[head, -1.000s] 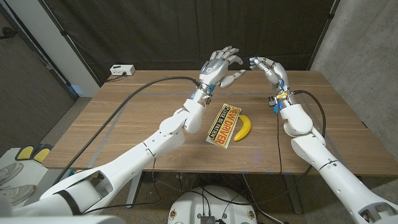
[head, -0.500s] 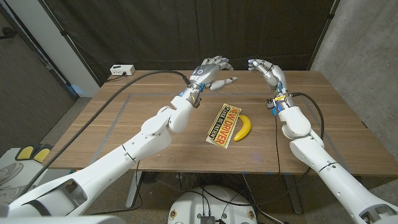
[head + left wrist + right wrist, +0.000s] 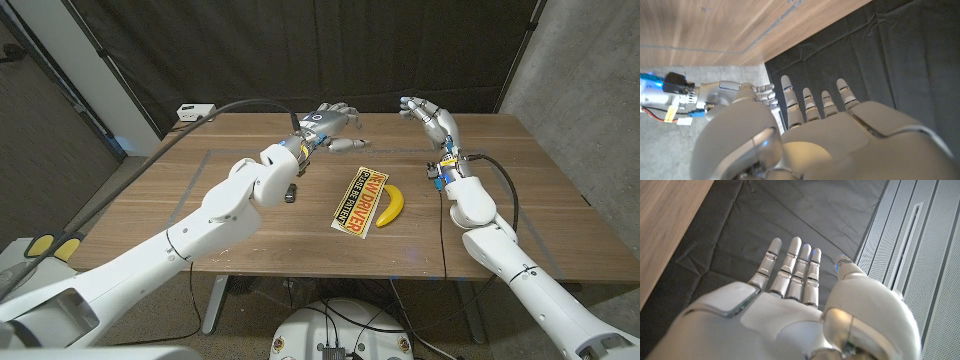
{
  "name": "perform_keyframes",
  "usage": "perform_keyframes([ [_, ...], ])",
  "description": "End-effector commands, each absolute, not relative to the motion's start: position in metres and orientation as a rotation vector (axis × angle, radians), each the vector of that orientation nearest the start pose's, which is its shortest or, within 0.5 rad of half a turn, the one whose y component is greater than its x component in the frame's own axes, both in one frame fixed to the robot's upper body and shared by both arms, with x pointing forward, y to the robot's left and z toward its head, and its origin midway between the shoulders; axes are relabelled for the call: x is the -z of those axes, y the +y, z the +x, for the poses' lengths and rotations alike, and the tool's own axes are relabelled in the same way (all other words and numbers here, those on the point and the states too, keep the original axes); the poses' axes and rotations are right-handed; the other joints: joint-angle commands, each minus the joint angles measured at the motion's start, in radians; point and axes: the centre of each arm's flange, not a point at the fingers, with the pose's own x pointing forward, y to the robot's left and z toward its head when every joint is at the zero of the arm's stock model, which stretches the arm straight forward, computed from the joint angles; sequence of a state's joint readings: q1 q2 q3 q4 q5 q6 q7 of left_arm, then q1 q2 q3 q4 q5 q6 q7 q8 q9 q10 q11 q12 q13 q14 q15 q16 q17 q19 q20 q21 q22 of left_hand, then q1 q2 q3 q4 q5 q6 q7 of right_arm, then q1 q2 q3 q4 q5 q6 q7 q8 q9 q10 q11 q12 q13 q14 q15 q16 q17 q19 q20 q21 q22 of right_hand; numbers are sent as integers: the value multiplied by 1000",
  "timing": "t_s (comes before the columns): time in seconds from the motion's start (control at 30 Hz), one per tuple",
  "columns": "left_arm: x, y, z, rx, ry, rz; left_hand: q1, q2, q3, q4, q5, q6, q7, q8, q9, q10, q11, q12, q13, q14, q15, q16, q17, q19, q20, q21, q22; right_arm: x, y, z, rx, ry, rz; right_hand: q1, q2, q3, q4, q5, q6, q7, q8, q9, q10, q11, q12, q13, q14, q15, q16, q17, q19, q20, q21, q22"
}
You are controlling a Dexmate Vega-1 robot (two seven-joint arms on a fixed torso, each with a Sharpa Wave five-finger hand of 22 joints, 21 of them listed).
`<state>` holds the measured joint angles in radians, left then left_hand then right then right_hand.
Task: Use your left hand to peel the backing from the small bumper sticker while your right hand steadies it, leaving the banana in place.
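Note:
A small yellow bumper sticker (image 3: 360, 201) with black lettering lies flat near the middle of the wooden table (image 3: 230, 215). A yellow banana (image 3: 391, 205) lies against its right edge. My left hand (image 3: 330, 124) hovers over the far part of the table, behind the sticker, fingers spread and holding nothing. My right hand (image 3: 428, 117) is raised near the table's far edge, right of the left hand, fingers apart and empty. In the left wrist view the left hand (image 3: 830, 135) reaches toward the dark curtain, with the right hand (image 3: 735, 95) beside it. The right wrist view has the right hand (image 3: 790, 290) with straight fingers.
A white power box (image 3: 196, 113) sits at the table's far left corner. A black curtain (image 3: 300, 50) hangs behind the table. Cables run along both arms. A small black object lies left of the sticker.
My left hand has dropped and swung left, staying well above the table. The right hand has barely shifted.

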<state>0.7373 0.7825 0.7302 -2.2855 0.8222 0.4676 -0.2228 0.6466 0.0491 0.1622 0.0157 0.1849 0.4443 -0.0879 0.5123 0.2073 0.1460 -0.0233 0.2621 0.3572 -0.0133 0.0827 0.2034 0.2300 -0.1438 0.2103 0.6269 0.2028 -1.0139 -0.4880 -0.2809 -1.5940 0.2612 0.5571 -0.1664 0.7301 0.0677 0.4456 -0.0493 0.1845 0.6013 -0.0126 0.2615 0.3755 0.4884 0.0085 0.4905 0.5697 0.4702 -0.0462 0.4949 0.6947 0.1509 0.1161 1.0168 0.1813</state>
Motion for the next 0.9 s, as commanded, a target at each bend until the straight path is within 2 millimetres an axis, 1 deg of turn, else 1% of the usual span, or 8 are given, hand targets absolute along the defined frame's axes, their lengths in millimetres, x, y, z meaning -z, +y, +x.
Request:
perform_keyframes([
  [0.03,-79,98,445,121,-669,1757,-3,-1,3,-15,2,23,-13,5,-2,-6,-1,1,1,-14,4,1,-1,-11,3,-6,4,-8,-251,544,-115,-1052,-106,-9,0,-1,-1,0,-3,3,-2,-1,3,7,-5,-4,-5,-16,-1,1,1,5,0,2],
  [0.17,-77,96,439,143,-623,1808,20,-18,6,-43,7,-6,-63,-20,-7,-16,-7,-1,1,-17,4,3,-8,-7,2,-8,4,-7,-250,542,-105,-1069,-93,-19,-4,-5,0,0,-2,5,-4,-5,5,7,-9,-9,-7,-13,-4,1,2,7,-1,2],
  [0.37,-72,90,432,170,-543,1893,41,-38,6,-68,14,20,-98,-20,-9,-33,-9,-9,-2,-40,10,-3,-13,-12,3,-14,3,-7,-249,538,-104,-1087,-81,-31,-9,-9,1,-1,-15,7,-13,-11,-1,12,-18,-17,-13,-8,-10,-2,1,8,-2,2],
  [0.4,-72,89,432,168,-537,1904,46,-41,7,-73,16,24,-102,-20,-9,-38,-14,-11,-3,-42,9,-3,-14,-12,3,-15,2,-7,-249,538,-103,-1089,-78,-35,-10,-10,2,-1,-16,7,-15,-12,-2,12,-20,-19,-13,-9,-11,-2,1,7,-2,2],
  [0.6,-68,85,425,160,-489,1976,62,-53,6,-87,22,22,-107,-26,-11,-48,-11,-15,-5,-56,7,-7,-17,-15,3,-19,1,-4,-249,537,-102,-1097,-60,-44,-11,-13,2,-1,-17,4,-18,-16,-3,12,-25,-25,-12,-8,-12,-3,2,8,-2,2],
  [0.67,-66,83,424,159,-476,1999,80,-63,7,-103,29,10,-126,-37,-12,-54,-14,-18,-7,-60,6,-6,-19,-14,2,-22,0,-3,-248,537,-106,-1101,-53,-48,-10,-14,3,-1,-15,5,-19,-18,-2,12,-27,-28,-12,-8,-13,-3,1,8,-3,2],
  [0.73,-63,81,424,153,-462,2026,99,-73,8,-119,36,-20,-131,-58,-13,-71,-11,-25,-11,-65,6,-5,-23,-11,3,-25,-1,-3,-248,536,-106,-1106,-50,-51,-9,-15,4,-1,-14,6,-20,-19,2,12,-28,-30,-10,-9,-12,-3,2,8,-3,2],
  [0.9,-58,76,424,154,-444,2063,101,-90,-1,-126,44,-65,-129,-89,-12,-101,0,-35,-14,-96,15,-12,-24,-21,4,-35,-2,-2,-246,536,-107,-1117,-40,-65,-7,-19,9,-1,-3,9,-18,-23,10,15,-29,-36,-6,-6,-12,-2,4,7,-3,2],
])
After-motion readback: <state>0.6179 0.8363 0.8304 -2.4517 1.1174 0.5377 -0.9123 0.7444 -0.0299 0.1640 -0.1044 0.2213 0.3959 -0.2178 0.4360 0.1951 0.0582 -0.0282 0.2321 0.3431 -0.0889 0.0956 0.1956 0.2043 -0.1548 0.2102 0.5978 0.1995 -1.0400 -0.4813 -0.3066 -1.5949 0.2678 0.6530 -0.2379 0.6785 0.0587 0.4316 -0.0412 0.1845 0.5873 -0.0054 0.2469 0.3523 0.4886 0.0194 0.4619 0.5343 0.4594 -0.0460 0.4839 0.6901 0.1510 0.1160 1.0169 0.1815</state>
